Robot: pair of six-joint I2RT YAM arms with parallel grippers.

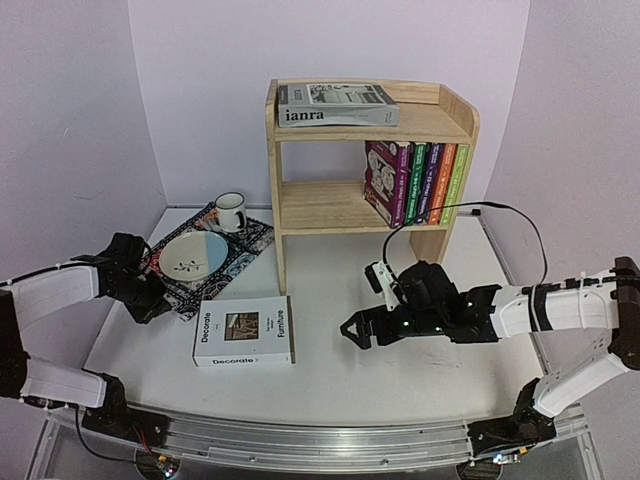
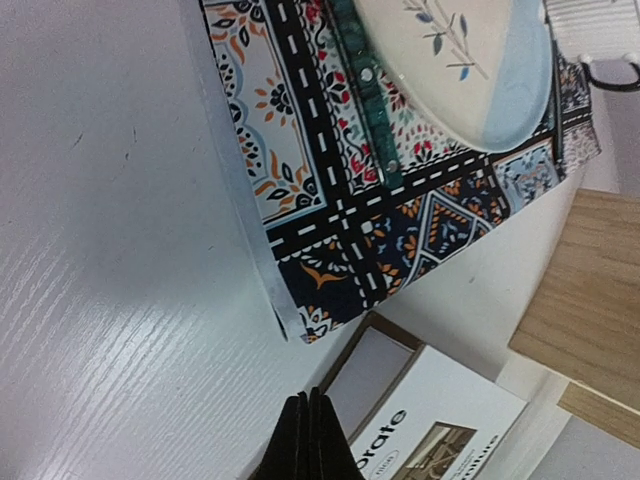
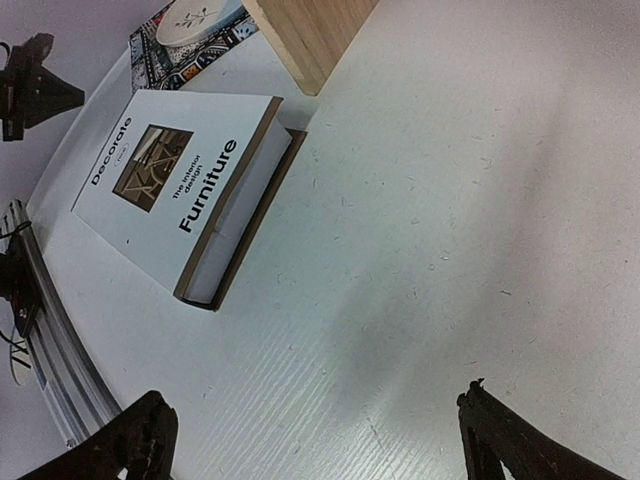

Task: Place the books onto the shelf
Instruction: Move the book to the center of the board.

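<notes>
The thick white Decorate book (image 1: 244, 331) lies flat on the table in front of the shelf (image 1: 320, 205). On the shelf's top lies the grey-white ianra book (image 1: 337, 104); several colourful paperbacks (image 1: 415, 182) stand on its middle board at the right. My left gripper (image 1: 160, 306) is shut and empty, just left of the Decorate book (image 2: 440, 430), its tips (image 2: 308, 402) low over the table. My right gripper (image 1: 352, 332) is open and empty, right of the Decorate book (image 3: 170, 180), with bare table between its fingers (image 3: 150, 435).
A dark patterned placemat (image 1: 235, 245) at the back left carries a plate (image 1: 193, 254) and a mug (image 1: 230, 211). The placemat's corner (image 2: 330, 290) reaches close to the Decorate book. The shelf's left leg (image 3: 310, 30) stands just beyond the book.
</notes>
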